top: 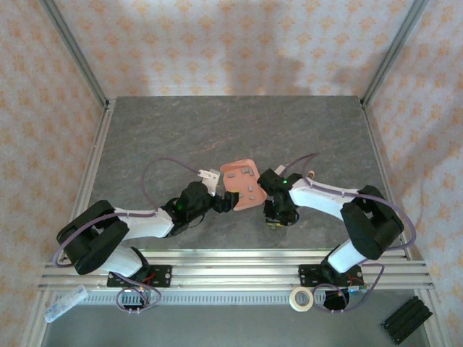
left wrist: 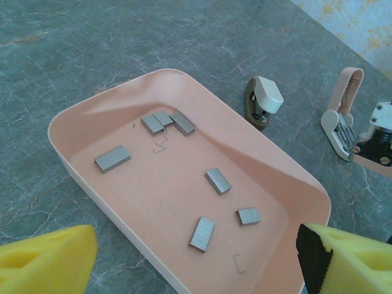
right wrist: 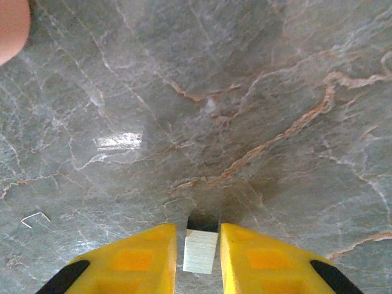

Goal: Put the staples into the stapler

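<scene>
Closes right gripper (right wrist: pixel 198 237) around staples, left gripper (left wrist: pixel 196 252) spread over tray (left wrist: pixel 92 110); risks dropping them, if thinly held, before stapler (left wrist: pixel 343 116), tray's two o'clock.

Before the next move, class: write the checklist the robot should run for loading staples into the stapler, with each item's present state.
1. Does the right tool grip a staple strip? not yet; still closing.
2. Is the stapler hinged open? ok.
3. Is its channel empty? cannot tell.
4. Is the strip aimed at the stapler? not ok; the table lies ahead of it.
5. Is the left tool open and free? ok.
6. Do spare staples lie in the tray? ok.
</scene>
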